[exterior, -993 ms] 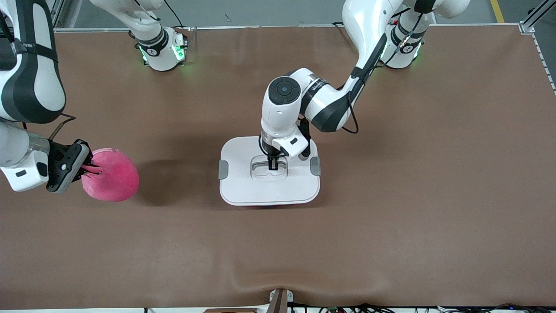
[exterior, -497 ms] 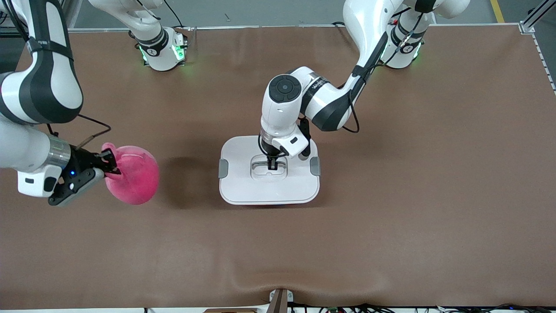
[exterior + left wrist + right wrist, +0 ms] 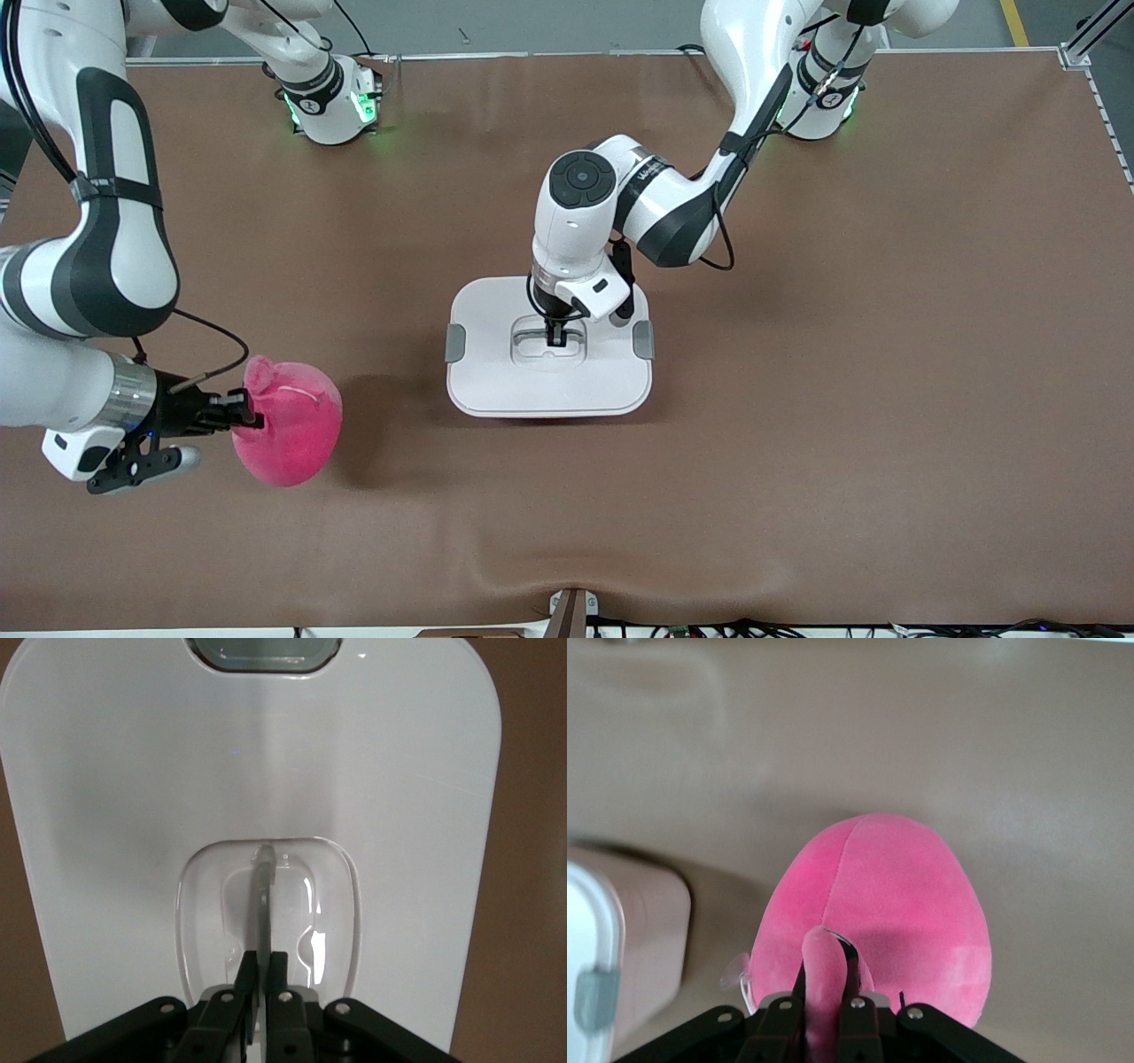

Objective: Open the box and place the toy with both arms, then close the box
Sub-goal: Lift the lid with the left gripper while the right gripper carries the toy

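The box (image 3: 549,350) sits in the centre of the frame, its white lid (image 3: 496,372) on, with a grey clip on each side. The round pink toy (image 3: 292,434) hangs at the lower left, above the brown table.

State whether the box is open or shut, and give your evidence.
Shut: the white lid lies flat over the box, with the left gripper clamped on its handle.

No readable text anywhere, faint lettering on the left arm (image 3: 651,173) — illegible

Pink toy (image 3: 877,904) pinched in right gripper's (image 3: 826,979) fingers (image 3: 852,974).
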### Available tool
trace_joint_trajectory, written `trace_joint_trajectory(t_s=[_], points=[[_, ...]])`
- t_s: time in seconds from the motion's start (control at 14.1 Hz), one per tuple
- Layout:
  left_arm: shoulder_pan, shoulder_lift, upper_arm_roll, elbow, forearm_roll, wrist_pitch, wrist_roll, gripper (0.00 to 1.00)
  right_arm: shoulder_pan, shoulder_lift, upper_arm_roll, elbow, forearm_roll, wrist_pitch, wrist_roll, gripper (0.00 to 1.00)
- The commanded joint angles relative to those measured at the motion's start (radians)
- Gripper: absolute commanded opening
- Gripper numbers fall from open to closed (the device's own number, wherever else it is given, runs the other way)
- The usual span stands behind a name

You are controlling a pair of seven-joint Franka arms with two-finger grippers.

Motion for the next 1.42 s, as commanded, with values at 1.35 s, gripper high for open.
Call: trace_joint_trajectory(t_s=[1.35], points=[[0.294, -0.268, 0.006, -0.097, 0.023, -0.172, 0.267, 0.0, 0.33, -0.074, 0.005, 0.062, 0.173, -0.195, 0.676, 0.0]])
